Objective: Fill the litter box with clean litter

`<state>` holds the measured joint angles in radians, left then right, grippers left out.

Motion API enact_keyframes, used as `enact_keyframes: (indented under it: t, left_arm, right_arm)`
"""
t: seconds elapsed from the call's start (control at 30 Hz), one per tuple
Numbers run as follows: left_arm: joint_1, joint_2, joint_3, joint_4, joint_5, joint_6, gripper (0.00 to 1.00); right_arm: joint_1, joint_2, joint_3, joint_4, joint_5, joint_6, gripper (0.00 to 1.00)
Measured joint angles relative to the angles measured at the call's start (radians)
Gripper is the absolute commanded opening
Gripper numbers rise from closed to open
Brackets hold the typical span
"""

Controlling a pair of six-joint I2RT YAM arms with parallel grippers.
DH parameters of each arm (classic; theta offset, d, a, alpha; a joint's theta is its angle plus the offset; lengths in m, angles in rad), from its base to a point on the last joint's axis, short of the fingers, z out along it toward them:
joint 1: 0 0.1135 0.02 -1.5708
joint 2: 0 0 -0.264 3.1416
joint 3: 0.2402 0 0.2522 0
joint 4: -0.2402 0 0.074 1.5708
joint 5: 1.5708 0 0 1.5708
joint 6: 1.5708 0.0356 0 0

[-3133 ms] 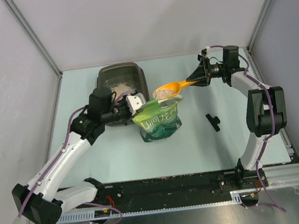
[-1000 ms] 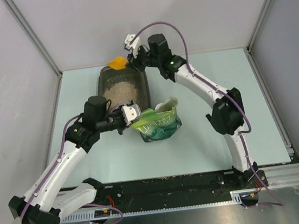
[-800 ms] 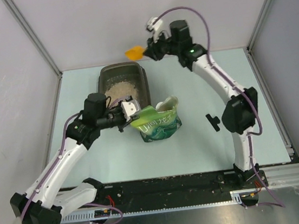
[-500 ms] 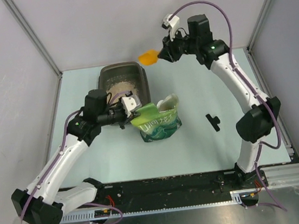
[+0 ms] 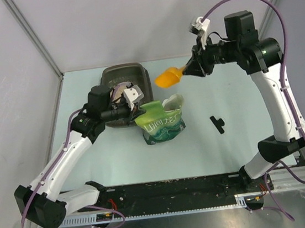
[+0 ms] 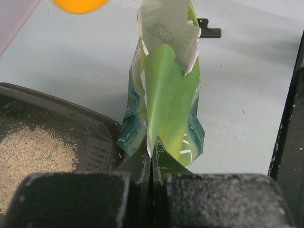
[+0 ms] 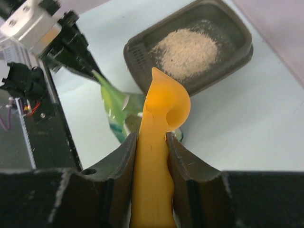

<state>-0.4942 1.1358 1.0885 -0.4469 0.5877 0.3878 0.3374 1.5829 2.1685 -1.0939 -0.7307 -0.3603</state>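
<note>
Pale blue-green table (image 5: 240, 147), matte, a few stray specks on it near the pouch. Plain grey walls (image 5: 146, 20) on three sides, metal posts (image 5: 32, 37) in the far corners, black rail (image 5: 173, 192) along the near edge where both arm bases sit

In my top view the litter box (image 5: 136, 71) is at 11 o'clock from table centre, long side running 12 to 6. The clean litter (image 7: 185, 50) lies as a pale heap in the middle of its floor, with dark floor showing around it. The left arm's wrist hangs over the box's near half and blocks most of it from above

Green pouch (image 5: 162, 125) stands upright at 5 o'clock of the box, mouth open and upward, its base against the box's near corner. Left gripper (image 6: 152, 161) has its jaws pinched together on the pouch's top edge

Orange scoop (image 5: 168, 78) is in the air at 1 o'clock of the pouch, bowl pointing to 9 o'clock. Right gripper (image 7: 152, 142) is clamped on the scoop's handle

Small black clip (image 5: 217, 124) lies on the table at 3 o'clock of the pouch, apart from everything
</note>
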Motion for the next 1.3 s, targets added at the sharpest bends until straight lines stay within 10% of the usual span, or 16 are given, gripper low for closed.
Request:
enact_keyframes:
  t: [1.3]
  left_arm:
    - [0.002, 0.011, 0.000, 0.045, -0.008, -0.092, 0.00]
  right_arm:
    - [0.084, -0.148, -0.193, -0.255, 0.090, -0.370, 0.00]
